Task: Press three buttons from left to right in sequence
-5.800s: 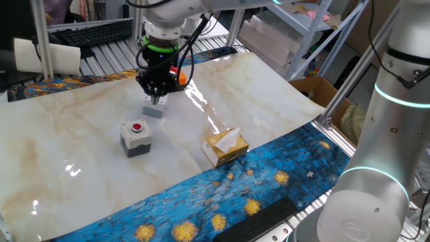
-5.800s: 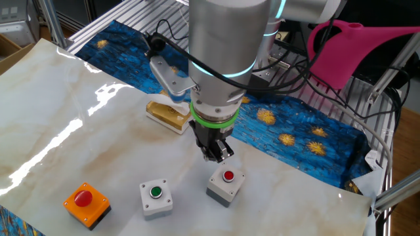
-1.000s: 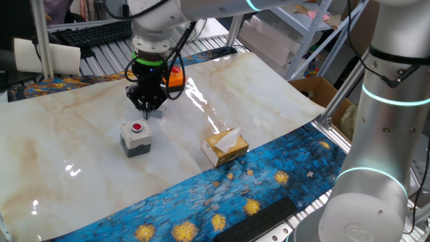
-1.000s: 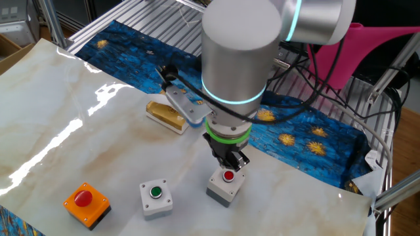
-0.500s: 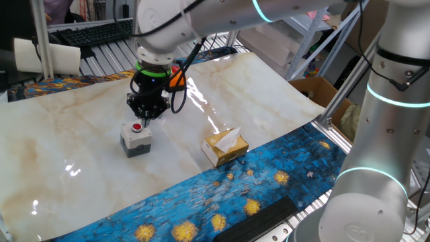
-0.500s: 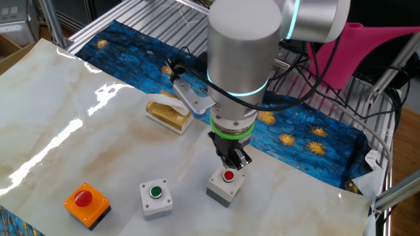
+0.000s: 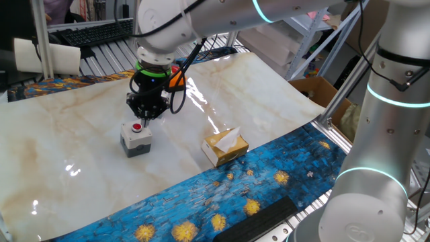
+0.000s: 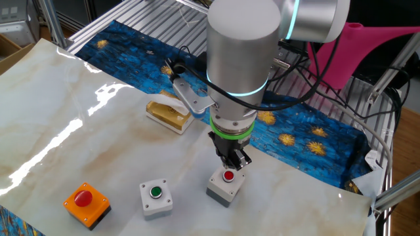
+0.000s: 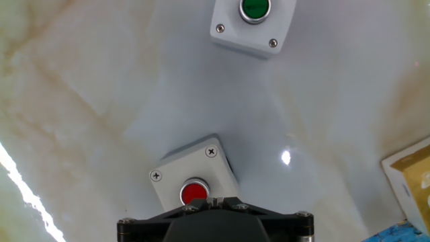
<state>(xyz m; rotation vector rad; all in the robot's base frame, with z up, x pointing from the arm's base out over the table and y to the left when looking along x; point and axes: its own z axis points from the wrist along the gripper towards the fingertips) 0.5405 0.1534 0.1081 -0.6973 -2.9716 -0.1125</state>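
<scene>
1. The grey box with the red button (image 8: 227, 183) sits on the pale marbled table (image 8: 59, 131); I take it as my landmark.
2. The gripper (image 8: 231, 164) hangs straight down right over that box, its tip at the red button's edge. Whether it actually presses the cap I cannot tell.
3. In the hand view the dark fingertips (image 9: 215, 203) meet with no gap, just at the rim of the red cap: the jaws are pressed together, pinching nothing.
4. The grey box with the green button (image 8: 155, 196) stands near the landmark, apart from it, to its left in the other fixed view.
5. The orange box with the red button (image 8: 85, 202) lies beyond the green one, farther from the landmark on the same side, so the three make a row.
6. A tan tissue box (image 7: 225, 146) rests well away from the landmark, near the blue patterned cloth (image 7: 222, 191) along the table's edge.
7. In one fixed view the arm hides most of the other two boxes behind the landmark; only a bit of orange shows.
</scene>
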